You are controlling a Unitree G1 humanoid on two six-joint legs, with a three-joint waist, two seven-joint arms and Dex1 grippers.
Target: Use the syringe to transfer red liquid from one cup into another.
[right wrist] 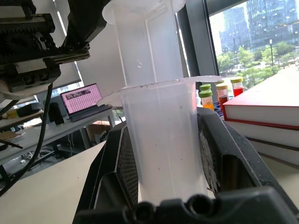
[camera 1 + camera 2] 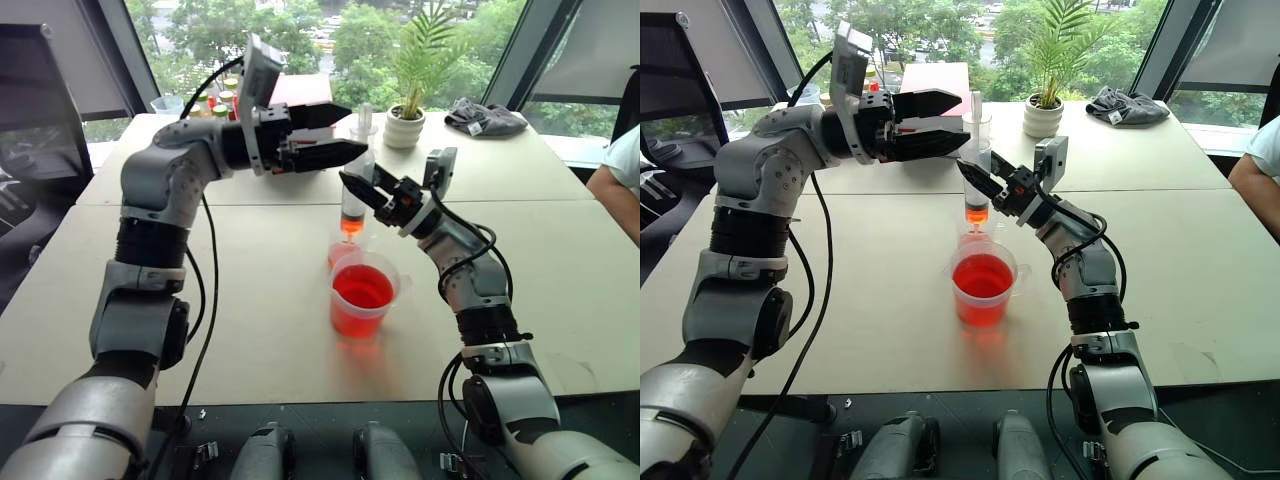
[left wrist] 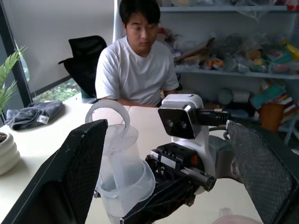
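On the pale table point(image 2: 250, 300), near its middle, the larger handled cup point(image 2: 362, 296) stands upright and well filled with the red liquid point(image 2: 362, 287), and the smaller clear cup point(image 2: 341, 250) sits touching or just beside it on the far side, holding a little red as well. The left arm reaches across from the robot's left, and the left gripper point(image 2: 335, 133) hangs spread wide and empty beside the top of the syringe's plunger point(image 3: 108, 114). The right gripper point(image 2: 360, 187) is clenched on the barrel of the syringe point(image 2: 353, 205), which it holds upright with the orange-red tip down over the smaller cup and some red in the lowest part of the barrel. The step in hand looks like emptying the syringe into the smaller cup, so the right arm should keep the barrel steady and vertical, the tip low inside that cup's rim rather than over the gap between the two cups. The left fingers point(image 3: 79, 177) would do best to settle squarely on the plunger's round top and press straight down, slowly, since a sideways push could tilt the barrel or knock the light little cup over.
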